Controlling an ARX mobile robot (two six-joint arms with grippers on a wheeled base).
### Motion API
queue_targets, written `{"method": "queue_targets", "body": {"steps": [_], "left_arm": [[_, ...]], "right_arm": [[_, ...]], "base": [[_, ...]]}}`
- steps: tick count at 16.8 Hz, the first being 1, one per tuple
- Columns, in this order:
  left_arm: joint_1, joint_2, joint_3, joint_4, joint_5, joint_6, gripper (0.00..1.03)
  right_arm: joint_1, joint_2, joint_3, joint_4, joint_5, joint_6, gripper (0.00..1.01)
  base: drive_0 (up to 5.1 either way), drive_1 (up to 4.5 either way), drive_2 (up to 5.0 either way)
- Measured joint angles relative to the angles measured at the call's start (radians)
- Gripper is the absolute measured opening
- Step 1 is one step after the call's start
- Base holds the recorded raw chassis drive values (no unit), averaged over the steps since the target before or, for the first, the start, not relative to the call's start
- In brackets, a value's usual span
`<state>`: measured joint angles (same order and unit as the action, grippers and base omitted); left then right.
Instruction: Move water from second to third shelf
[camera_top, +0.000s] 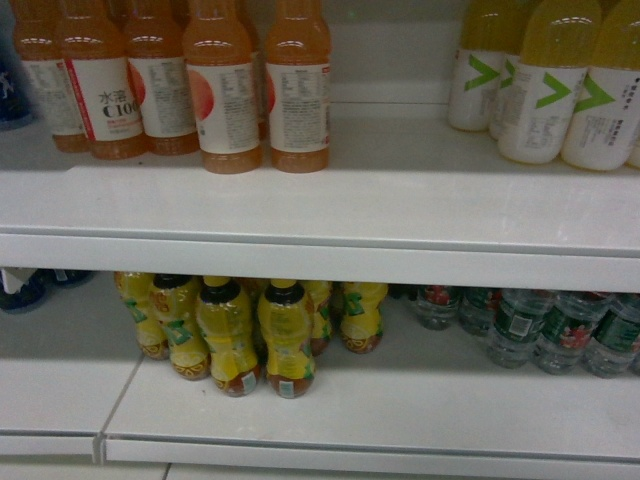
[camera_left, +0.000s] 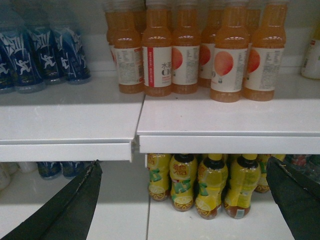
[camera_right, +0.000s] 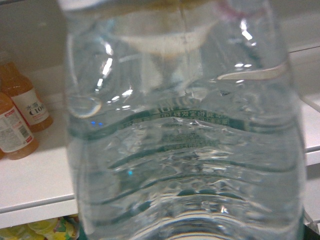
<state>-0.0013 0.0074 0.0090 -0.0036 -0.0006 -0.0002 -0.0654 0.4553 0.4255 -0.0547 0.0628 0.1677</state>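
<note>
The water (camera_right: 185, 150) fills almost the whole right wrist view: a clear, ribbed plastic bottle of colourless liquid, pressed close to the lens, with a dark green printed band and small white writing showing through the wall, too blurred to read. It sits in front of a white shelf (camera_right: 40, 185) that carries orange bottles (camera_right: 22, 107) to the bottle's left. The right pincer itself cannot be seen in any view, so whether it grips the water cannot be told from the pictures.

In the left wrist view the left gripper (camera_left: 185, 200) is released, its two dark fingers (camera_left: 70, 205) spread wide apart at the lower corners with nothing between them.

Relative to the white shelf board (camera_top: 320, 215) in the head view: on it stand orange drinks (camera_top: 225, 95) with white labels, one reading "C100" beside Chinese characters, and to their right pale yellow bottles (camera_top: 545, 85) with green arrow marks. Under the board are yellow tea bottles (camera_top: 250, 335), and to their right more clear bottles (camera_top: 520, 325) with green and red labels. Blue bottles (camera_left: 42, 50) with white script stand left of the orange drinks.
</note>
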Motion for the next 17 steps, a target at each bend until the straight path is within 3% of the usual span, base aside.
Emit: {"method": "queue_targets", "body": {"steps": [17], "left_arm": [[0.000, 0.000, 0.000, 0.000, 0.000, 0.000, 0.98]], "right_arm": [[0.000, 0.000, 0.000, 0.002, 0.000, 0.000, 0.43]], "base": [[-4.3, 2.17, 2.2]]}}
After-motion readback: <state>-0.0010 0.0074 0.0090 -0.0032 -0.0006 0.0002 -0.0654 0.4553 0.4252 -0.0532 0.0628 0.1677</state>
